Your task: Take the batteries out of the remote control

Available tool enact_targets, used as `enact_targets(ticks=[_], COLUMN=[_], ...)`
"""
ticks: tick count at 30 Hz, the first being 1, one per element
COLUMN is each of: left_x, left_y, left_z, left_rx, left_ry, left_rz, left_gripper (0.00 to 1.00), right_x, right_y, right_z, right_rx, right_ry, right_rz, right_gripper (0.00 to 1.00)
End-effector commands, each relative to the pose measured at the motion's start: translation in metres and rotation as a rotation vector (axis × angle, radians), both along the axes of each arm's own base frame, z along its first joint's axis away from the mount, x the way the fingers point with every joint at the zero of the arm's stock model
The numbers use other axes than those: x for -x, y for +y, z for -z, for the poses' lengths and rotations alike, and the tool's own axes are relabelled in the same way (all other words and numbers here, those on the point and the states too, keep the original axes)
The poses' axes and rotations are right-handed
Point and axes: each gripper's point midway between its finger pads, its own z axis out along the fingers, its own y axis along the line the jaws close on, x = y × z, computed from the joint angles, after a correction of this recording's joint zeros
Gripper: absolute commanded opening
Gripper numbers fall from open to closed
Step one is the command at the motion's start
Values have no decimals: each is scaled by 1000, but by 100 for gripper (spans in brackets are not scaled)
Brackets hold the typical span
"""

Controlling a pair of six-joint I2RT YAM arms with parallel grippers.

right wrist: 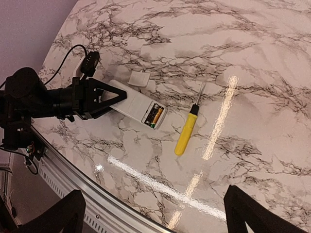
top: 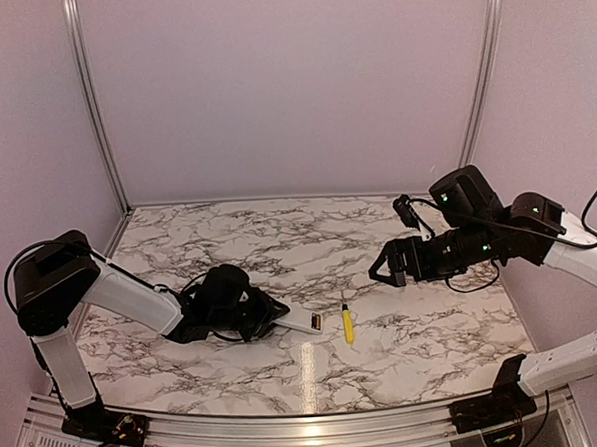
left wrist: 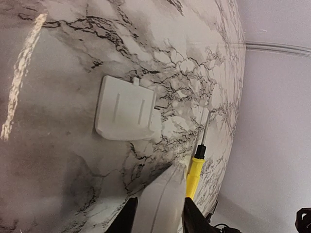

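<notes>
1. Overhead: your left gripper (top: 273, 317) clamps the white remote (top: 306, 322) mid-table, just beside a yellow screwdriver (top: 347, 326). The right gripper (top: 384, 269) hovers well apart.
2. Left wrist: the remote sits pinched between dark fingers (left wrist: 193, 216), with the loose battery cover (left wrist: 125, 114) lying ahead.
3. Right wrist: your right jaws stand wide apart. The batteries (right wrist: 154, 116) show in the open recess; they are likely light, hard and slick, so pinch one across its middle.

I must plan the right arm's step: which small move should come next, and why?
Probably lower the open right gripper toward the batteries. The cover already lies off on the table, the batteries show at one end of the remote control, and the left gripper holds its other end.
</notes>
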Motion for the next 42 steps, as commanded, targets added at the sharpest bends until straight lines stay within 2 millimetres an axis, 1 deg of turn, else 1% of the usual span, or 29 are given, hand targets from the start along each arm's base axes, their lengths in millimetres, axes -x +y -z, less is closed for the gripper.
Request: enact_targets(ticks=[1, 4, 7, 8, 10, 16, 19, 22, 26, 31, 37, 38, 42], left_x=[2, 3, 1, 1, 0, 1, -3, -5, -7, -12, -21, -24, -26], left_y=[22, 24, 24, 24, 26, 33, 41, 49, 63, 81, 89, 89, 94], left_z=[14, 17, 13, 13, 11, 8, 5, 2, -3, -16, -49, -58, -79], left_rx=[-134, -158, -186, -195, -209, -242, -290, -336, -405, -536, -642, -662, -750], left_ry=[16, 24, 12, 9, 2, -10, -34, -45, -58, -112, -237, -260, -325], left_rz=[-16, -5, 7, 8, 3, 4, -17, -35, -70, -93, -53, -41, 20], left_gripper=[35, 39, 43, 46, 56, 69, 79, 86, 87, 87, 87, 87, 86], right_x=[-4, -5, -5, -5, -5, -5, -4, -5, -4, -6, -12, -15, -26], right_y=[1, 3, 4, 4, 4, 4, 4, 5, 6, 7, 11, 13, 18], right_z=[1, 1, 2, 2, 3, 11, 14, 18, 25, 33, 53, 56, 68], right_rx=[-14, -16, -15, -15, -14, -1, 6, 14, 33, 55, 107, 116, 151], right_ry=[-9, -9, -6, -6, -4, 6, 12, 16, 29, 46, 75, 78, 98], right_rz=[13, 10, 7, 6, 6, 3, 0, -5, -13, -16, -14, -11, 20], right_gripper=[98, 98, 98, 98, 98, 98, 98, 98, 98, 98, 98, 98, 97])
